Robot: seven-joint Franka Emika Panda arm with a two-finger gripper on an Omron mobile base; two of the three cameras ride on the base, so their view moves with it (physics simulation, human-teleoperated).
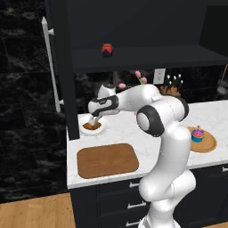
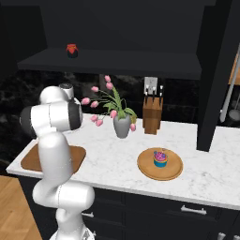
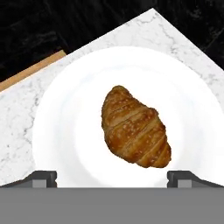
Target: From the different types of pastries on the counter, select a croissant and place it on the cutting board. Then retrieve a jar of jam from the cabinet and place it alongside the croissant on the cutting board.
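The golden-brown croissant (image 3: 134,131) lies on a white round plate (image 3: 65,118) at the counter's back left. My gripper (image 3: 112,177) hovers just above it, open, with the fingertips (image 3: 41,177) spread wide to either side and nothing held. From the left base, the gripper (image 1: 93,120) points down at the croissant (image 1: 92,127). The brown cutting board (image 1: 107,160) lies bare in front of the plate. The red jar of jam (image 1: 107,50) stands on the cabinet shelf (image 1: 147,57) above; the jar (image 2: 71,50) is also in the right base view. The pink cupcake (image 1: 197,133) sits far right.
The cupcake (image 2: 160,158) rests on a round tan plate (image 2: 176,168). A vase of pink tulips (image 2: 122,125) and a knife block (image 2: 152,115) stand at the back. The open cabinet door with its white bar handle (image 1: 50,67) stands left of the counter (image 1: 147,147).
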